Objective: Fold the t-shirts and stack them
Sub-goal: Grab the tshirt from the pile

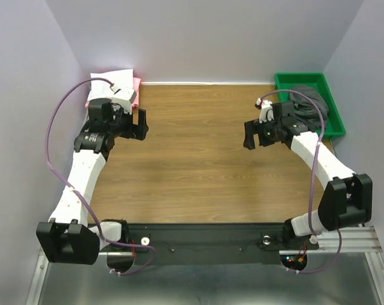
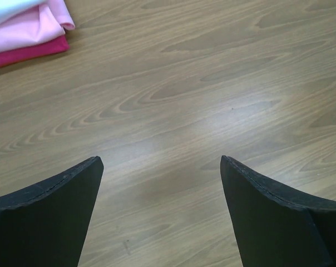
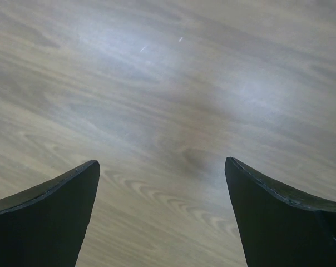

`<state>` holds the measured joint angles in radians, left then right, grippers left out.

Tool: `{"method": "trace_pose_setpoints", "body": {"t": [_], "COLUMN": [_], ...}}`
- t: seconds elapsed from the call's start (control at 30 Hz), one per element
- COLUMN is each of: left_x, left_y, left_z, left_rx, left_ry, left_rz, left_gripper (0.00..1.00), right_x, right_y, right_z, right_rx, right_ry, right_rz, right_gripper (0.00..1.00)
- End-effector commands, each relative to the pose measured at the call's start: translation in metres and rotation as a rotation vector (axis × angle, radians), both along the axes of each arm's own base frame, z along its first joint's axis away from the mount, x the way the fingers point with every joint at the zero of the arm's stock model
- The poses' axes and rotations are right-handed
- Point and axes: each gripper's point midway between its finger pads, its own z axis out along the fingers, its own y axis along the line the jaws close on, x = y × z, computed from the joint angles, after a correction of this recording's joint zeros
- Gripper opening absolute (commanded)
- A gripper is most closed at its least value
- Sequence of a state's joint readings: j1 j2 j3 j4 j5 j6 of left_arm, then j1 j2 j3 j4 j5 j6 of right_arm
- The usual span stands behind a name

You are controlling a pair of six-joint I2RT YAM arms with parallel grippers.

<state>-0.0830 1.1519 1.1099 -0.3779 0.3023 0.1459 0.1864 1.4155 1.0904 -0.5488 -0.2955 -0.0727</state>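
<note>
Hovering above the wooden bench [image 1: 198, 165], the left jaws and the right jaws both stand wide apart, gripping nothing. Folded white and pink t-shirts [image 1: 125, 76] sit stacked at the frame's upper left; a dark grey t-shirt [image 1: 309, 98] lies crumpled inside the green tray [image 1: 287, 81], upper right.

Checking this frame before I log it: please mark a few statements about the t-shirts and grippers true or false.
1. The left gripper and right gripper are both open and empty. True.
2. The dark grey t-shirt lies spread on the wooden table. False: it is bunched in the green tray.
3. The folded stack sits at the table's far left corner. True.
4. White is at the stack's bottom. False: white is on top, pinks beneath.
</note>
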Motion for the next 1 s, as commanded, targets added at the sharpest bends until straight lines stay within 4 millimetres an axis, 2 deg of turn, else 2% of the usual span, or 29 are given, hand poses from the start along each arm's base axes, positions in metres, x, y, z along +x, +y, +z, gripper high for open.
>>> {"method": "trace_pose_setpoints", "body": {"t": [0.0,0.03,0.07,0.1,0.13,0.2,0.23,0.27,0.3,0.33,0.37,0.4,0.43,0.47,0.5,0.57,0.6,0.7,0.8,0.97], "left_x": [0.009,0.010,0.012,0.014,0.016,0.020,0.021,0.023,0.025,0.026,0.028,0.029,0.030,0.032,0.034,0.035,0.037,0.038,0.037,0.036], "left_y": [-0.005,-0.004,-0.005,-0.005,-0.005,-0.004,-0.004,-0.004,-0.003,-0.003,-0.003,-0.003,-0.002,-0.001,-0.001,0.000,0.002,0.006,0.012,0.016], "left_z": [0.045,0.046,0.048,0.048,0.050,0.050,0.049,0.050,0.050,0.049,0.047,0.044,0.045,0.040,0.039,0.034,0.032,0.026,0.016,0.008], "left_rx": [0.004,0.007,0.007,0.008,0.010,0.014,0.016,0.016,0.020,0.021,0.024,0.027,0.031,0.036,0.039,0.045,0.055,0.088,0.125,0.152], "left_ry": [-0.098,-0.094,-0.093,-0.084,-0.083,-0.074,-0.071,-0.071,-0.065,-0.062,-0.054,-0.044,-0.044,-0.024,-0.020,-0.003,0.008,0.017,0.031,0.042], "left_rz": [-0.049,-0.049,-0.052,-0.049,-0.050,-0.045,-0.042,-0.042,-0.038,-0.037,-0.036,-0.038,-0.037,-0.034,-0.032,-0.030,-0.024,-0.019,-0.014,-0.012], "left_gripper": [0.99,0.99,0.99,0.99,0.99,0.99,0.99,0.99,0.99,0.99,0.99,0.99,0.99,0.99,0.99,0.99,0.99,0.99,0.99,0.99], "right_x": [0.042,0.055,0.063,0.073,0.088,0.106,0.123,0.126,0.141,0.149,0.159,0.172,0.181,0.190,0.199,0.212,0.224,0.239,0.253,0.264], "right_y": [-0.021,-0.026,-0.032,-0.040,-0.051,-0.079,-0.088,-0.100,-0.115,-0.133,-0.143,-0.153,-0.169,-0.176,-0.194,-0.207,-0.221,-0.243,-0.266,-0.284], "right_z": [0.025,0.039,0.044,0.039,0.054,0.056,0.060,0.048,0.065,0.064,0.049,0.058,0.041,0.036,0.043,0.032,0.026,0.014,-0.009,-0.016], "right_rx": [-0.113,-0.133,-0.151,-0.189,-0.211,-0.253,-0.259,-0.269,-0.280,-0.295,-0.311,-0.322,-0.337,-0.341,-0.369,-0.383,-0.403,-0.432,-0.486,-0.549], "right_ry": [-0.115,-0.156,-0.173,-0.166,-0.209,-0.218,-0.229,-0.201,-0.243,-0.240,-0.212,-0.241,-0.211,-0.209,-0.229,-0.223,-0.231,-0.233,-0.229,-0.249], "right_rz": [-0.072,-0.082,-0.098,-0.119,-0.139,-0.191,-0.210,-0.227,-0.254,-0.285,-0.295,-0.316,-0.333,-0.340,-0.385,-0.411,-0.440,-0.488,-0.508,-0.522], "right_gripper": [1.00,1.00,1.00,1.00,1.00,1.00,1.00,1.00,1.00,1.00,1.00,1.00,1.00,1.00,1.00,1.00,1.00,1.00,1.00,1.00]}}
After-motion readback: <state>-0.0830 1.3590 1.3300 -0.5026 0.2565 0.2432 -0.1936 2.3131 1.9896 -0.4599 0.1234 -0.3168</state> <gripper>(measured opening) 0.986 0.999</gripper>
